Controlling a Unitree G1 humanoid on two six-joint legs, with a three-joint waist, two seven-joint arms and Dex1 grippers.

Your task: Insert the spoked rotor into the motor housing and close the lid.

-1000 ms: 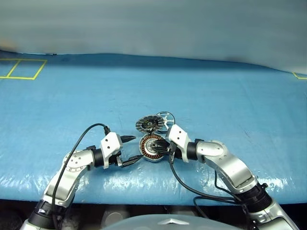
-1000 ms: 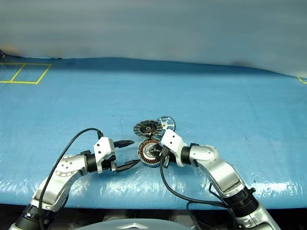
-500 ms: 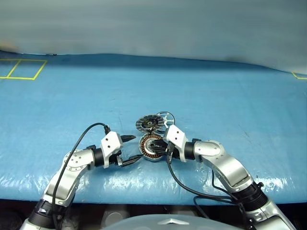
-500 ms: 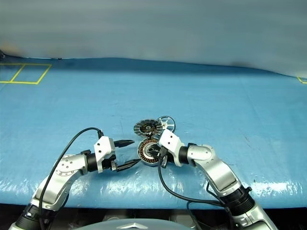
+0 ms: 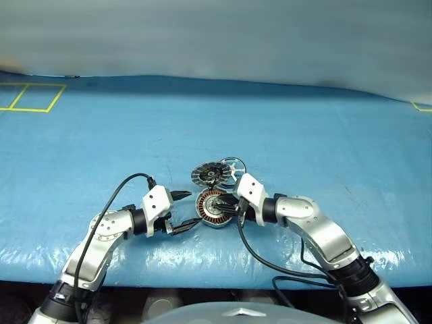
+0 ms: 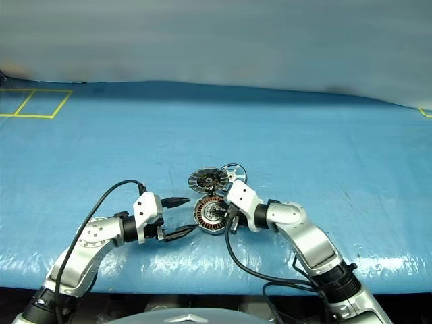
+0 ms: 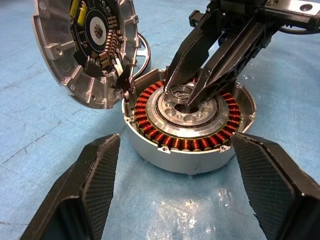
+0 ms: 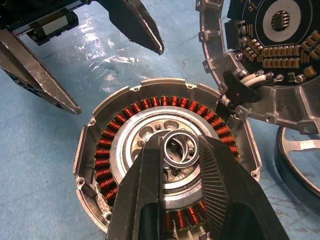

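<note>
Right hand (image 8: 181, 150) over motor housing (image 8: 100, 145) — angled down

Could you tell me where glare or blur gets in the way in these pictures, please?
Left eye view: bright glare streaks on the blue sheet along its near edge; the far background is soft. Right wrist view: the housing windings are sharp, with a small glare patch on the sheet. Left wrist view: the near fingers look slightly soft.

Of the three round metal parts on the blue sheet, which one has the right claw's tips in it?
The round housing with copper-orange windings: the right claw sits at its silver hub, unlike the circuit-faced lid or the spoked wheel.
</note>
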